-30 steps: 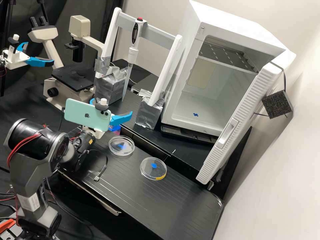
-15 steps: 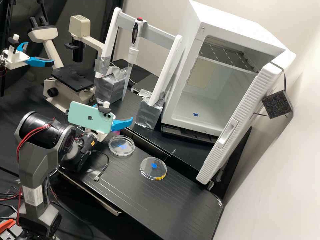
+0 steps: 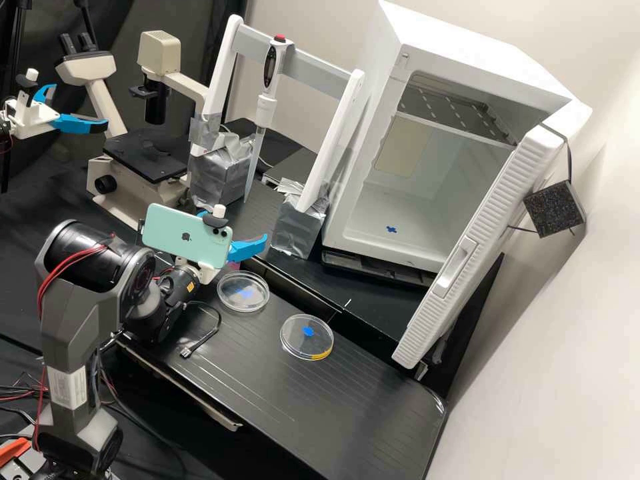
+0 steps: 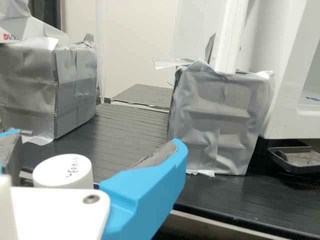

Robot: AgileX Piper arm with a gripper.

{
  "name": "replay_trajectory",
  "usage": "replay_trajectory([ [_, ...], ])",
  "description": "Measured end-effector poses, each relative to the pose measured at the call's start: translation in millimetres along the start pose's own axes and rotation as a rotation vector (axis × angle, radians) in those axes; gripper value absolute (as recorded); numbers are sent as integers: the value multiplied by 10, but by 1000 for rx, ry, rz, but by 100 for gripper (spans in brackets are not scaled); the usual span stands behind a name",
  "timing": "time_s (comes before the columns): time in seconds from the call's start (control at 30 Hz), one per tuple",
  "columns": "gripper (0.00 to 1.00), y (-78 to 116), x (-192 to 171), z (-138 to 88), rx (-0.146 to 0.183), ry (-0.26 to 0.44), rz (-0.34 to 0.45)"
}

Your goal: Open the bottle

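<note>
Mounted with a mint-green phone, the gripper (image 3: 247, 249) is low over the bench's near section, close to the left petri dish; one blue finger sticks out past the phone. A small pinkish patch, perhaps the bottle (image 3: 233, 266), shows just under that finger, mostly covered. In the wrist view the gripper (image 4: 96, 137) has its two blue fingers closed in. A round white cap (image 4: 62, 171) with handwriting on top stands between them, near their bases. The bottle's body is hidden below the cap, and whether a finger touches it I cannot tell.
Two clear petri dishes, left (image 3: 243, 291) and right (image 3: 307, 337), lie on the black bench (image 3: 267, 393). Behind are foil-wrapped blocks (image 3: 299, 227), a pipette (image 3: 265, 110) on a white frame, a microscope (image 3: 143, 157) and an open white cabinet (image 3: 387, 227).
The arm and gripper have moved right and slightly down in the high view, with the forward motion slowing. The left petri dish and the rest of the bench stay as they were.
</note>
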Motion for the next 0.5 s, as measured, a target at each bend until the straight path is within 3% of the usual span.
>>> replay_trajectory([
  [0.5, 0, -14, 13, 12, -1, 13, 17],
])
